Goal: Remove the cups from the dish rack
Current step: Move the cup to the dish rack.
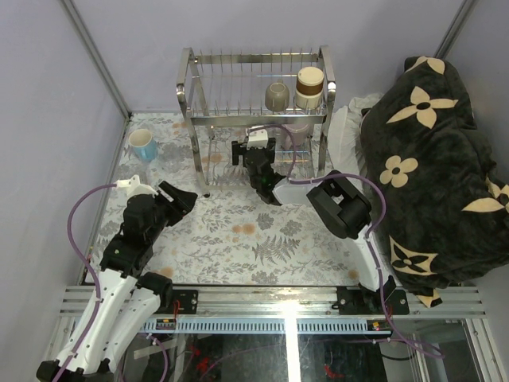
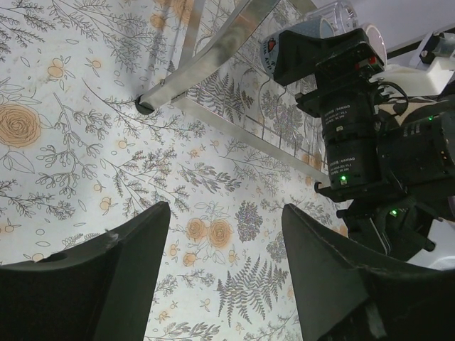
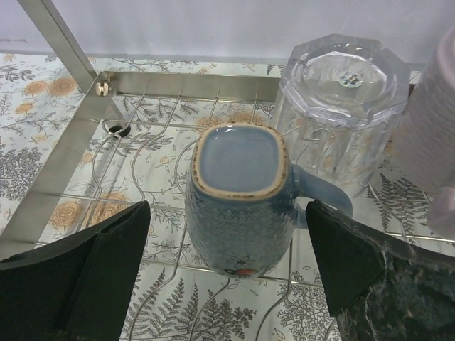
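The chrome dish rack stands at the back of the table. Its upper tier holds an upturned olive-grey mug and a brown-and-cream cup. On the lower tier stand an upturned grey-blue cup, an upturned clear glass and a pale lilac mug. My right gripper is open, one finger on each side of the grey-blue cup, not touching it. A light blue mug stands upright on the table, left of the rack. My left gripper is open and empty over the tablecloth.
A black blanket with cream flowers fills the right side, with white cloth beside the rack. A rack foot and its lower rail lie ahead of the left gripper. The right arm stretches across the table's middle.
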Robot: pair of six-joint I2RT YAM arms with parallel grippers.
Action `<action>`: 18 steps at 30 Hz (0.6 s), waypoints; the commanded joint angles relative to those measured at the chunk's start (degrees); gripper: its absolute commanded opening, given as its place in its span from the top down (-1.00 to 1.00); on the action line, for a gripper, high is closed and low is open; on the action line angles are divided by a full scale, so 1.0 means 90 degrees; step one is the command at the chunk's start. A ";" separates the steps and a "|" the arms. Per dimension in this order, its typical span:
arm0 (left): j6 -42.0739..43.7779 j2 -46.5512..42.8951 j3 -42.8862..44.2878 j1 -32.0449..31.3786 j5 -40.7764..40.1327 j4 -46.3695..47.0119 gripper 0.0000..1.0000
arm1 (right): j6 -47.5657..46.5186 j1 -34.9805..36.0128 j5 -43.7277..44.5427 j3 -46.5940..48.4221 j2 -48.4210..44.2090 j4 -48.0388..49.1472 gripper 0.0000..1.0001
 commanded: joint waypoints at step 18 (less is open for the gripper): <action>0.0089 0.0112 -0.0169 -0.0050 0.0227 0.0336 -0.29 | 0.0109 -0.0133 0.0380 0.0717 0.0621 0.0343 -0.64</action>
